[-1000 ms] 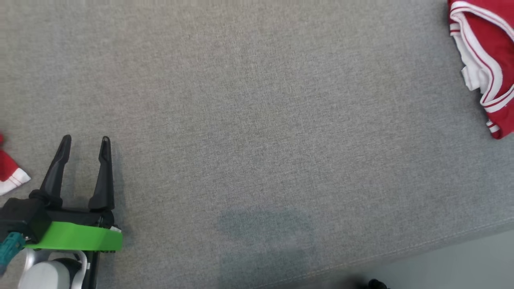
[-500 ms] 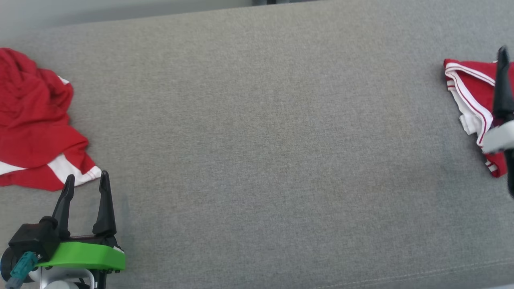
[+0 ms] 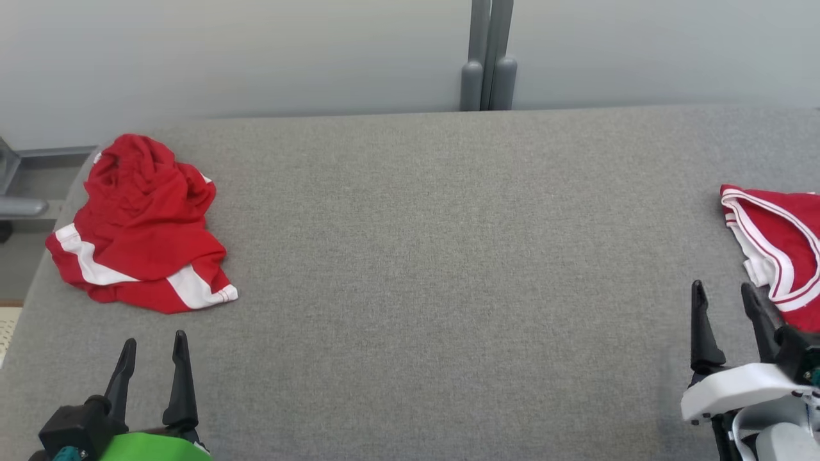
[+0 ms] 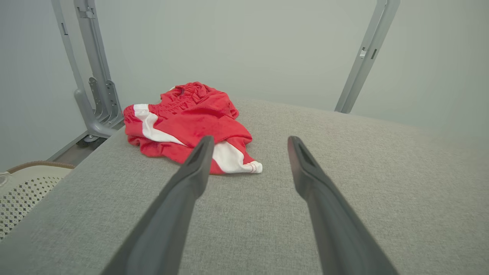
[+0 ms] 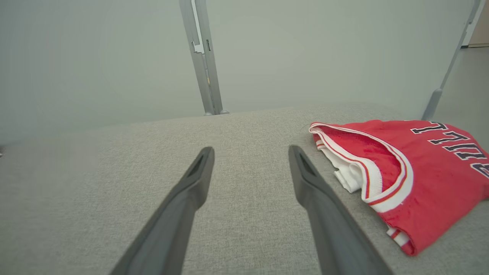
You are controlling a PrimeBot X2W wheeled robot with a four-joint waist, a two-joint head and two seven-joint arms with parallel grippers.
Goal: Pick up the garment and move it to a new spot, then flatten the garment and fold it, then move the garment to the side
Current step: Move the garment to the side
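A crumpled red garment (image 3: 141, 224) with white stripes lies in a heap at the far left of the grey table (image 3: 448, 256); the left wrist view has the garment (image 4: 187, 122) just beyond the fingers. My left gripper (image 3: 154, 342) hovers open and empty a little nearer than the heap. A folded red jersey (image 3: 778, 246) with white trim and dark lettering rests at the table's right edge, and the right wrist view shows that jersey (image 5: 416, 172) to the right of the fingers. My right gripper (image 3: 724, 291) stands open and empty just left of it.
Grey frame posts (image 3: 487, 57) rise behind the table against a pale wall. A perforated cream basket (image 4: 23, 187) sits off the table's left end in the left wrist view.
The head camera has tilted up, bringing the back edge, wall and both garments into view. The right gripper now shows at the lower right, nearer than the jersey. Both grippers stayed open.
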